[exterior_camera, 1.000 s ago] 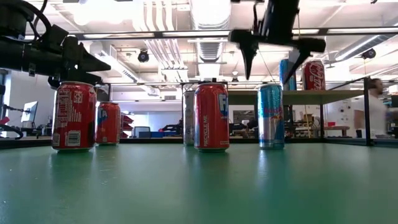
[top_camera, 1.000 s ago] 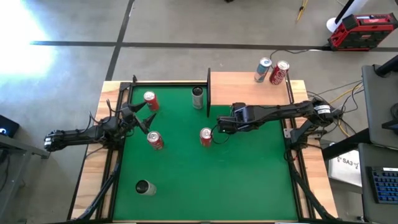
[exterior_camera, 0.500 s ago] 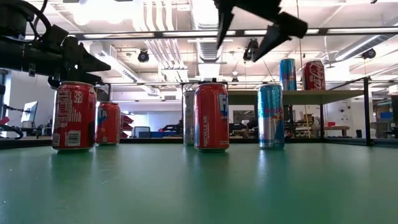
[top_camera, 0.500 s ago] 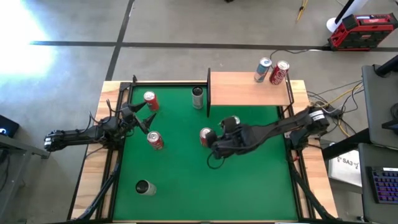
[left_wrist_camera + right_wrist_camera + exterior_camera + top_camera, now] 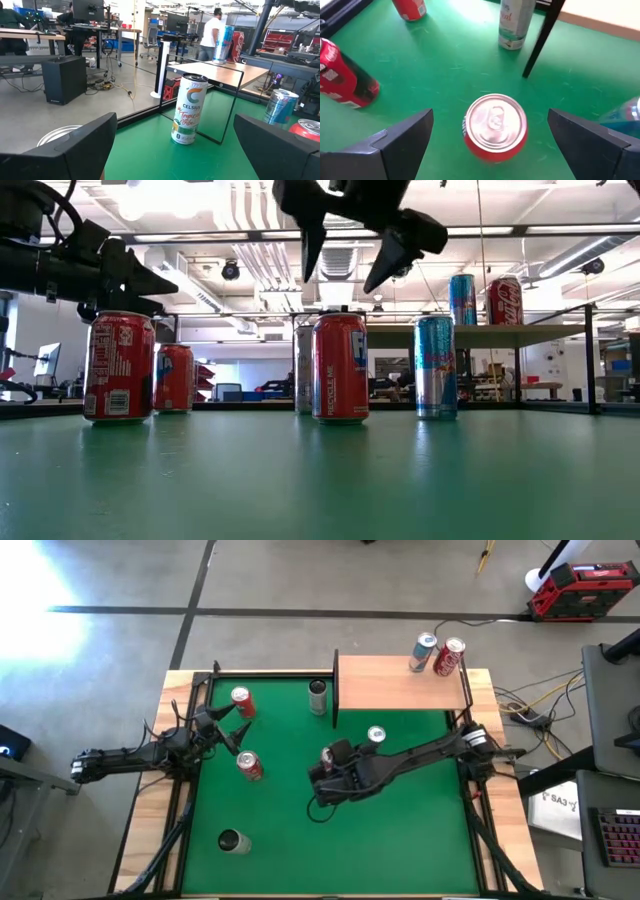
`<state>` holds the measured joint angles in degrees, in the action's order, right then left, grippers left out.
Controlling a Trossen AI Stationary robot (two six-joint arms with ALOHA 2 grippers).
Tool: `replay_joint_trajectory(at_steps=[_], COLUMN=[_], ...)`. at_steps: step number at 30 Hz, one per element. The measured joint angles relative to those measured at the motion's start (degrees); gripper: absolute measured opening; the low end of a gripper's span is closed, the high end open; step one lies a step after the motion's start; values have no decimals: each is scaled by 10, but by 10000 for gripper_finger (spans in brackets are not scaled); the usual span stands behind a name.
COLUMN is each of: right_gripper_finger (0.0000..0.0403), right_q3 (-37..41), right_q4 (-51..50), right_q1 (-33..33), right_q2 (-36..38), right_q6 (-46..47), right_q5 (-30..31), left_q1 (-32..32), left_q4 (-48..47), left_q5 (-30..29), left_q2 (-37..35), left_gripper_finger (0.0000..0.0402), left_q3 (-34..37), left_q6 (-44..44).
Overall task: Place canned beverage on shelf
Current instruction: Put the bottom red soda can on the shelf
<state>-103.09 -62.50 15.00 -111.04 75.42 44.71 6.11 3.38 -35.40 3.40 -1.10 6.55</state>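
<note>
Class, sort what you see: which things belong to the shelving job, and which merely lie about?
Job: right tool, open above the red can; shelf.
Lying about: Celsius can; blue can; red toolbox; left tool, waiting.

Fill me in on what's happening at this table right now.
The right gripper hangs open directly above a red can in the middle of the green mat, not touching it. Two cans, one blue and one red, already stand on the shelf. The left gripper waits open near the mat's left side, between two other red cans.
</note>
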Motion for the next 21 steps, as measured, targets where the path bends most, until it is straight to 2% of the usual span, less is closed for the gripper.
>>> replay_joint_trajectory(at_steps=[9, 17, 21], right_gripper_finger=[385, 385, 385], right_q3=[-55, -97, -98], right_q4=[-45, -104, -106], right_q1=[-6, -58, -84], right_q2=[-51, -50, -50], right_q6=[31, 45, 14], right_q5=[-31, -191, -266], left_q1=[0, 0, 0], left_q4=[0, 0, 0], left_q5=[0, 0, 0], left_q2=[0, 0, 0], left_gripper_finger=[386, 386, 386], left_q3=[0, 0, 0], left_q6=[0, 0, 0])
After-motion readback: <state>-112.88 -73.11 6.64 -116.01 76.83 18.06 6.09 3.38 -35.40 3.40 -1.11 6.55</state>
